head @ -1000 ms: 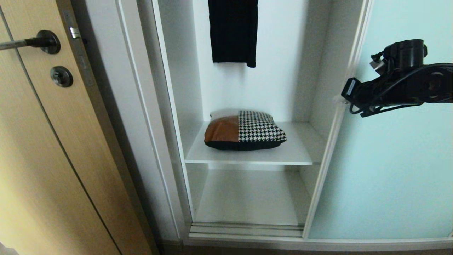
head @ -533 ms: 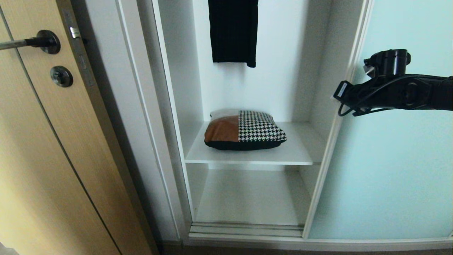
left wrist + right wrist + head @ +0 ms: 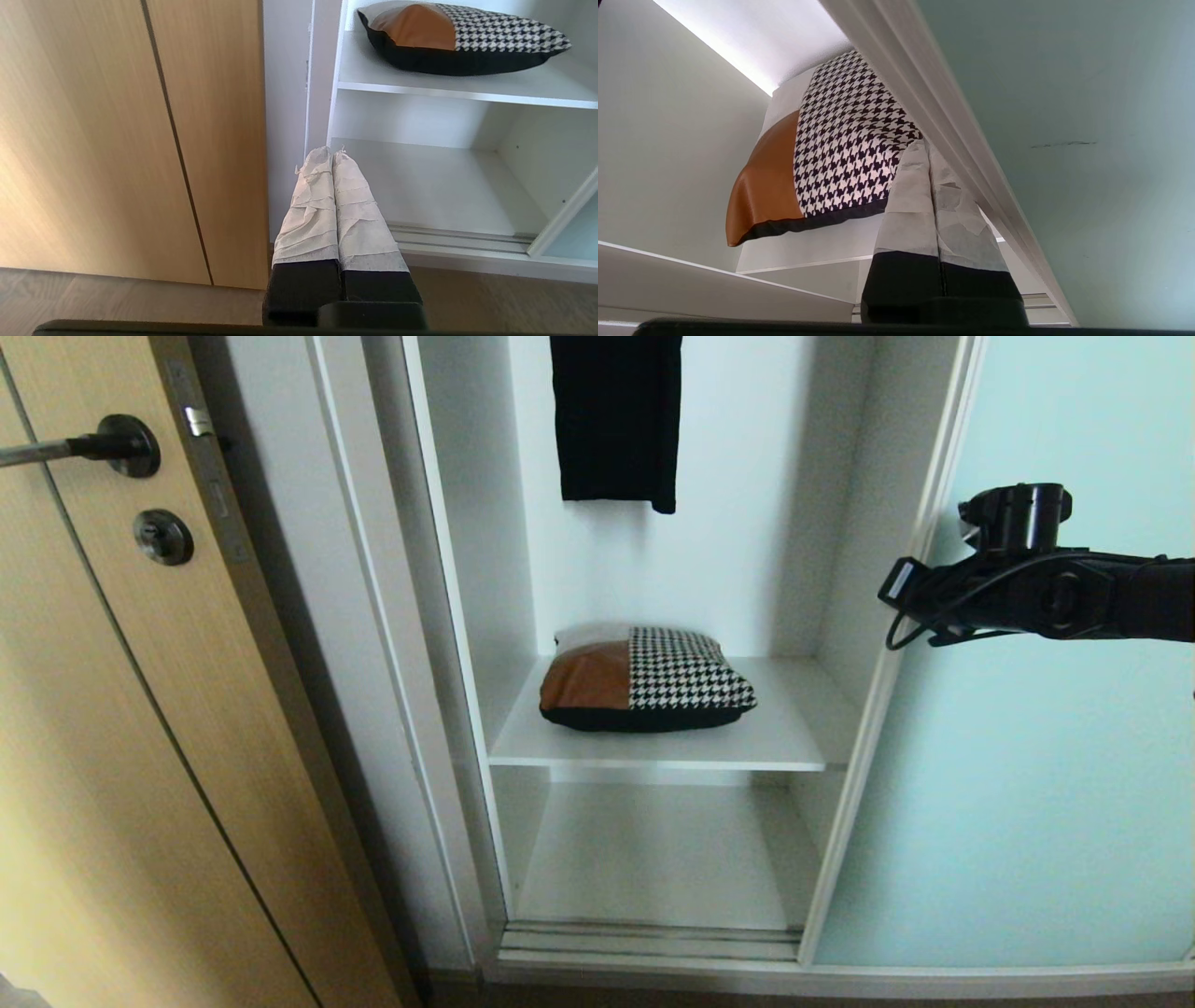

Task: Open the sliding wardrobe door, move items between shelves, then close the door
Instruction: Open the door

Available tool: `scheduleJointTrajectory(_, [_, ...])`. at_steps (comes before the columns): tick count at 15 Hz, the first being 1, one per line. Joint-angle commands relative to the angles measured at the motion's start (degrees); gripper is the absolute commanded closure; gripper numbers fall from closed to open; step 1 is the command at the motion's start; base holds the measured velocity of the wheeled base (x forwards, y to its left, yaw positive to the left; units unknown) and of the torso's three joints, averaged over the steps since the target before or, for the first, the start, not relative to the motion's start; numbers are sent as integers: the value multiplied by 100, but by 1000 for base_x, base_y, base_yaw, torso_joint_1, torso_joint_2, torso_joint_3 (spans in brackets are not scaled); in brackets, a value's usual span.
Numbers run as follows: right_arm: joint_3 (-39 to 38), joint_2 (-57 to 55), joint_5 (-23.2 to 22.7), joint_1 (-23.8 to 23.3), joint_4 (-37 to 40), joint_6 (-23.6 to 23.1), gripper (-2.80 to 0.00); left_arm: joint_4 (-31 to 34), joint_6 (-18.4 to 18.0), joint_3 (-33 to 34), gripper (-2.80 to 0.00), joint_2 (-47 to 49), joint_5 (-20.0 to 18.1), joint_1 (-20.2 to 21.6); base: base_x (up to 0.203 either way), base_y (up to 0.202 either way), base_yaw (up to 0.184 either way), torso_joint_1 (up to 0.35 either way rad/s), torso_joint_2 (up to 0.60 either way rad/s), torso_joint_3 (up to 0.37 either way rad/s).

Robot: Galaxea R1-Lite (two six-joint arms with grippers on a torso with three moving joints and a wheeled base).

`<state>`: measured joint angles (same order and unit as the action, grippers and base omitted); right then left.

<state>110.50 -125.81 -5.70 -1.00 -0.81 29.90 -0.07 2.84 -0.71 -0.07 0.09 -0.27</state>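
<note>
Softly, leather-and-houndstooth cushion [image 3: 644,679] rests on smooth shelf [image 3: 775,737].

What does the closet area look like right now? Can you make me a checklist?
Surface: upper shelf holds the cushion; lower shelf bare.
Job's things: cushion lies flat; sliding door pushed to the right, compartment open.
Clutter: black garment hanging above.
Grippers: right pincer shut, at the door's frame edge; left pincer shut, low, parked before the wardrobe.
Cables: black cable looped on the right arm.
Surroundings: wood door with black handle at left.
</note>
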Motion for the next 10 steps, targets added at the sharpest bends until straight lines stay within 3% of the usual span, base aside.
scheduleJointTrajectory(1, [-1,-14,0,-84,-7,17,0,-1,6,0,0,7,0,0,0,0,0,0,0,0])
scheduleJointTrajectory(10, [-55,101,-1,-269,74,17,0,-1,6,0,0,7,0,0,0,0,0,0,0,0])
